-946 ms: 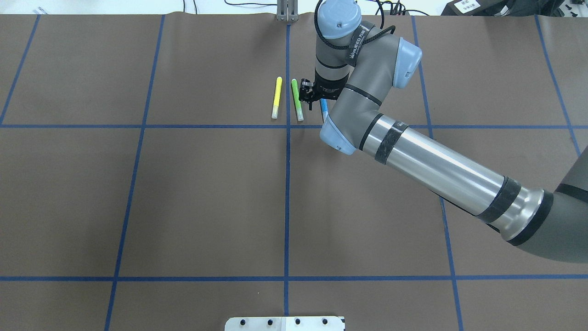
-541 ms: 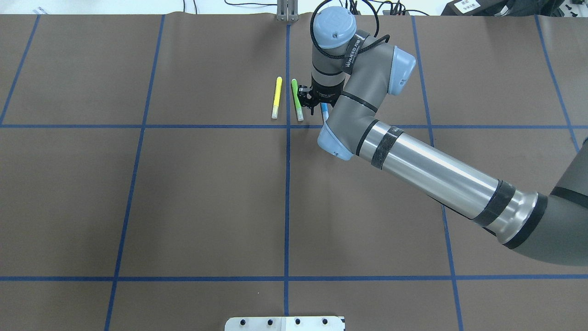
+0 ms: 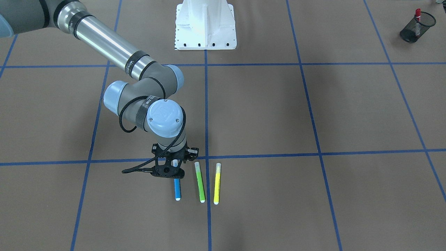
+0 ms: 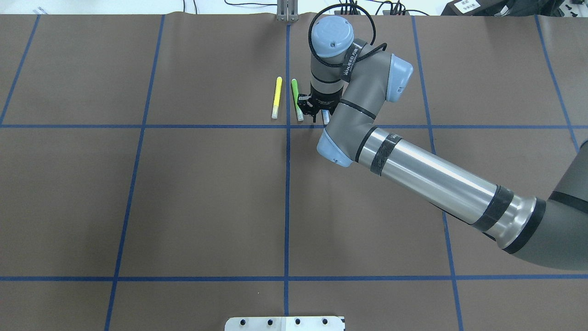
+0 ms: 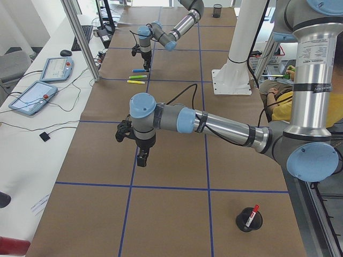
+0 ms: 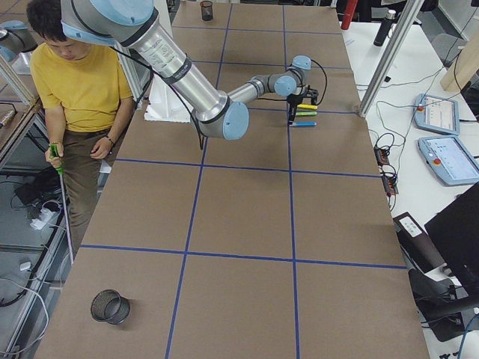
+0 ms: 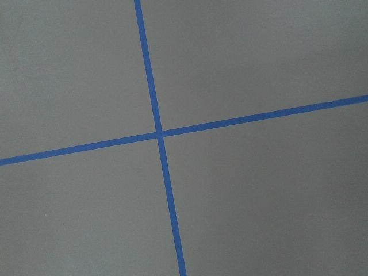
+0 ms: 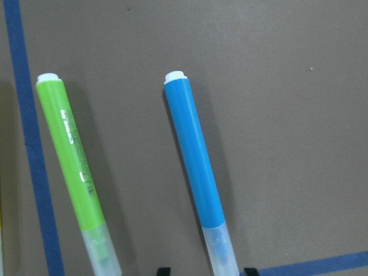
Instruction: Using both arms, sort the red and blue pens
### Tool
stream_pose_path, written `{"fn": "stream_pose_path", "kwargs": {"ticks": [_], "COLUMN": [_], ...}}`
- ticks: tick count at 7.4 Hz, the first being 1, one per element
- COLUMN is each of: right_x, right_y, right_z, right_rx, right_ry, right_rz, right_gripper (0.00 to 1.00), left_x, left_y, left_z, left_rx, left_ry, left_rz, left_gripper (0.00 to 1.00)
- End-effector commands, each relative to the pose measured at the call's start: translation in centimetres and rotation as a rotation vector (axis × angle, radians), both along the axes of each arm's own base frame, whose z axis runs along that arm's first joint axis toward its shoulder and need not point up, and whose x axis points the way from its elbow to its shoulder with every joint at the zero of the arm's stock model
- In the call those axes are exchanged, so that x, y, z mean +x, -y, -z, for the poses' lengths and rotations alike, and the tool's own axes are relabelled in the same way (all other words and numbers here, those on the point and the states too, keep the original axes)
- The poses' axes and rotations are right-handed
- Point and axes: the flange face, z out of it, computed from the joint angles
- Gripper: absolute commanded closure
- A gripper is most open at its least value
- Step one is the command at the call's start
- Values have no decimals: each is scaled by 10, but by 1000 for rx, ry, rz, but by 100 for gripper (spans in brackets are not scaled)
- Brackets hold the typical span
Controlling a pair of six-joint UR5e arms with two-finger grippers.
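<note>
Looks half done: red pen (image 3: pixel 417 15) in cup (image 3: pixel 410 34), well apart from blue pen (image 3: pixel 177 190), itself unlifted between right gripper's (image 3: pixel 175 170) wide fingers (image 8: pixel 164 271); cannot tell left gripper's (image 5: pixel 142 159)

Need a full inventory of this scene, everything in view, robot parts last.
blue marker: 1, blue, pale cap, on mat
green marker: 1, green, beside blue marker
yellow marker: 1, yellow, beside green marker
red pen: 1, red-capped, standing in a mesh cup
mesh cups: 2, black, one per table end
mat: 1, brown, blue tape grid
pedestal: 1, white, mat's robot side
teach pendants: 2, grey, side bench
person: 1, yellow shirt, beside table
right arm: 1, silver-grey, jaws open astride blue marker's cap
left arm: 1, silver-grey, over bare mat, jaws unclear
</note>
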Motion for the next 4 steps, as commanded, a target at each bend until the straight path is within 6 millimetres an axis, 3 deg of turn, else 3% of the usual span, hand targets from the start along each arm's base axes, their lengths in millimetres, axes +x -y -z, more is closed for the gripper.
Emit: {"fn": "stream_pose_path", "kwargs": {"ticks": [1, 4], "right_x": [1, 2], "right_y": [0, 1], "right_z": [-5, -10], "right_rx": [29, 45], "right_ry": [-6, -9], "right_rz": [37, 57], "right_gripper": [48, 49], "left_x": [0, 0], "left_y": [1, 1], "left_z": [1, 1], "left_rx": [1, 1], "left_ry": [0, 0], "left_rz": [0, 0], "left_gripper": [0, 0]}}
